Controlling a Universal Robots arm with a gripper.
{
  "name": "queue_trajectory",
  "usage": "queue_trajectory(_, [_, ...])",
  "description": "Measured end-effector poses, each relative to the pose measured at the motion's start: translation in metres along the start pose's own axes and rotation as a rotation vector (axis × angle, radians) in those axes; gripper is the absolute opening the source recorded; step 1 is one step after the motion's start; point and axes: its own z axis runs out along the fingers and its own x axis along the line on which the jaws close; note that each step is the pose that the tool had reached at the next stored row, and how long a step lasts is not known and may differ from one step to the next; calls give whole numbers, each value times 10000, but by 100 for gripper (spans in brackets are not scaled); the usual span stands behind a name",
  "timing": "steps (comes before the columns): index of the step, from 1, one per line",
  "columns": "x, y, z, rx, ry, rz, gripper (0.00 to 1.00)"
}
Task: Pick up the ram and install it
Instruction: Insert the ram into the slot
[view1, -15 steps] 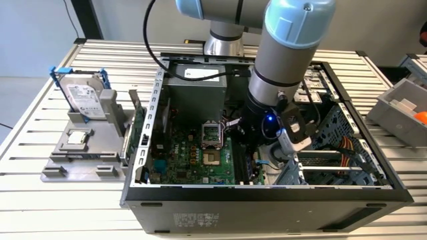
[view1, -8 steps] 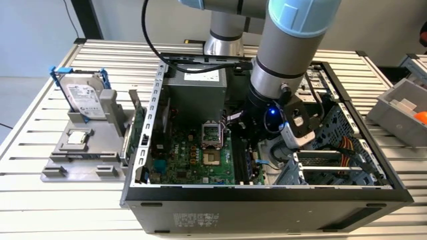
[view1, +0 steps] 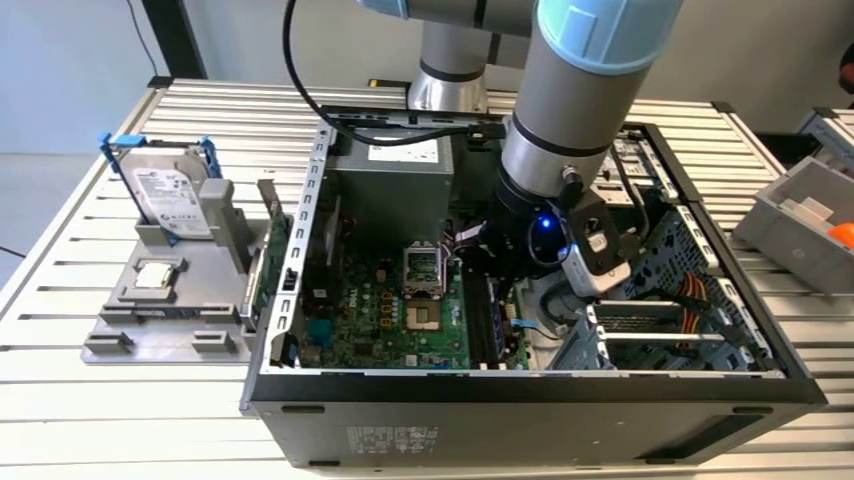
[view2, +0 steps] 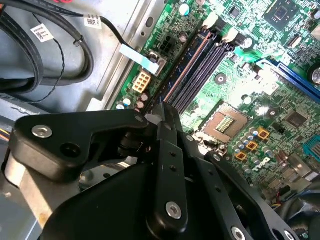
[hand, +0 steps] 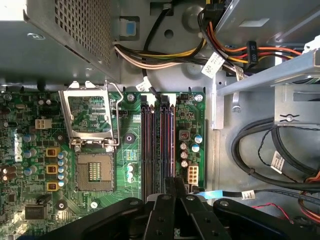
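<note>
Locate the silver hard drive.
The hard drive stands upright in a grey holder, at the exterior view's left of the open computer case.

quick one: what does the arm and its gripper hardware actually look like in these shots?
In the exterior view, the grey cylindrical arm has a pale blue joint cap at the top and a black band lower down. Its black wrist unit carries a lit blue indicator and a silver-and-black camera block. A black cable loops behind it. In both wrist views the matte black gripper shows angular linkage plates with silver screw heads.
</note>
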Motion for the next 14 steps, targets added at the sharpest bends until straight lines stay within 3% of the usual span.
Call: queue_trajectory(14, [0, 0, 0, -3, 0, 0, 0])
